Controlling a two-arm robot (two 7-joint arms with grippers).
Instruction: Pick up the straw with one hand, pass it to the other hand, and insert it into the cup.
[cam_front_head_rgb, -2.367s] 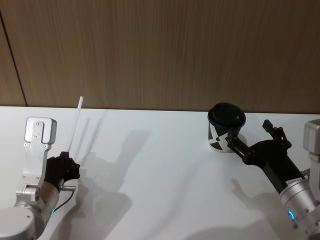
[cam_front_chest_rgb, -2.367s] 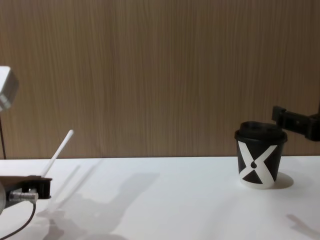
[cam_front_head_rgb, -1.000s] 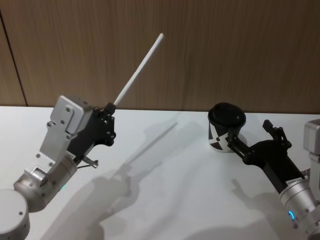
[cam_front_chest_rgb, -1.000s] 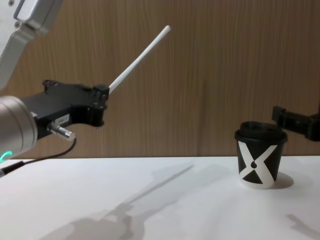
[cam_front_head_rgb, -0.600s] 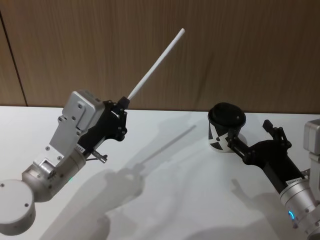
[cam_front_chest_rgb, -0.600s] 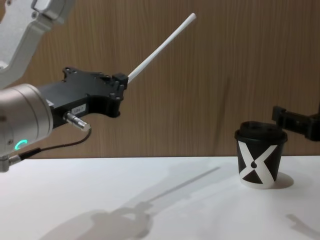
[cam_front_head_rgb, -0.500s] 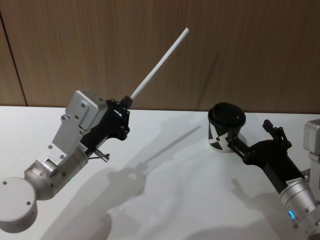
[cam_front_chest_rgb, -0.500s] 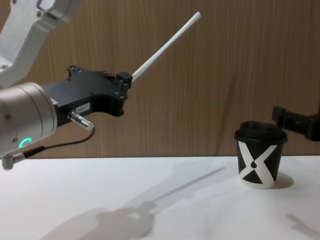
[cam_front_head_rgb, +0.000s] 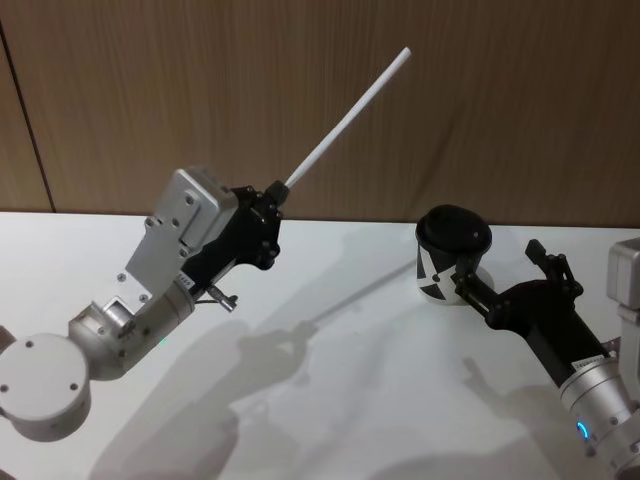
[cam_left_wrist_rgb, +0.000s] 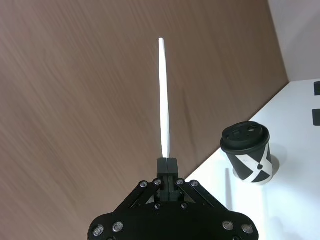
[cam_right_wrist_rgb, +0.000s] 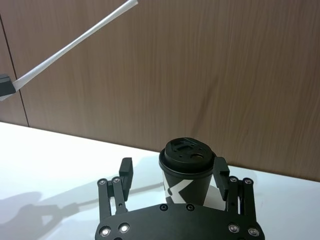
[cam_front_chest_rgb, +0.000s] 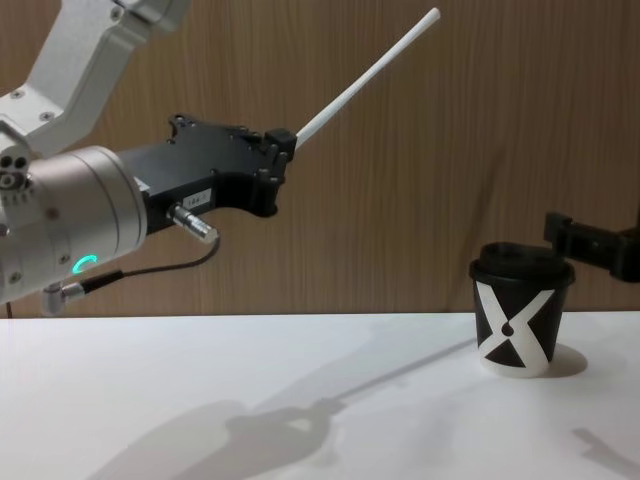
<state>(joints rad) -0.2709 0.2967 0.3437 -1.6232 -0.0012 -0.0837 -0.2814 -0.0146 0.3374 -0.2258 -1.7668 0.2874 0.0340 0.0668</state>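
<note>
Quick rundown for you. Your left pincer (cam_front_chest_rgb: 281, 138) is clamped all the way down on the straw (cam_front_chest_rgb: 366, 75), and the straw's lower end is the only thing pinched between its tips. The rest of the straw sticks straight out past those tips, long and white. It's angled up and over toward your right side, with the wooden wall (cam_front_head_rgb: 200, 80) behind it. That pincer is up in the air, well above the white table (cam_front_head_rgb: 350, 400). You can see the green ring (cam_front_chest_rgb: 85, 265) glowing on its fat silver wrist and a thin black cable (cam_front_chest_rgb: 150, 275) looping underneath.

Your right pincer (cam_front_head_rgb: 495, 264) is spread wide and has hold of nothing. It sits low, near the table, pointing at the cup (cam_front_chest_rgb: 513, 322). The cup stands upright on the table right at that pincer's tips. From the right wrist view it's framed between the two fingers (cam_right_wrist_rgb: 125, 170), one on each side. I honestly can't tell whether either finger touches it. The lid is on, and the white X faces the chest camera.

From the left pincer, the cup is well apart, off to its right and a good bit lower. The straw's free tip is high above lid level and stops short of the cup, so it's not over it. The straw and left pincer throw a long shadow (cam_front_chest_rgb: 300, 425) across the table below them.
</note>
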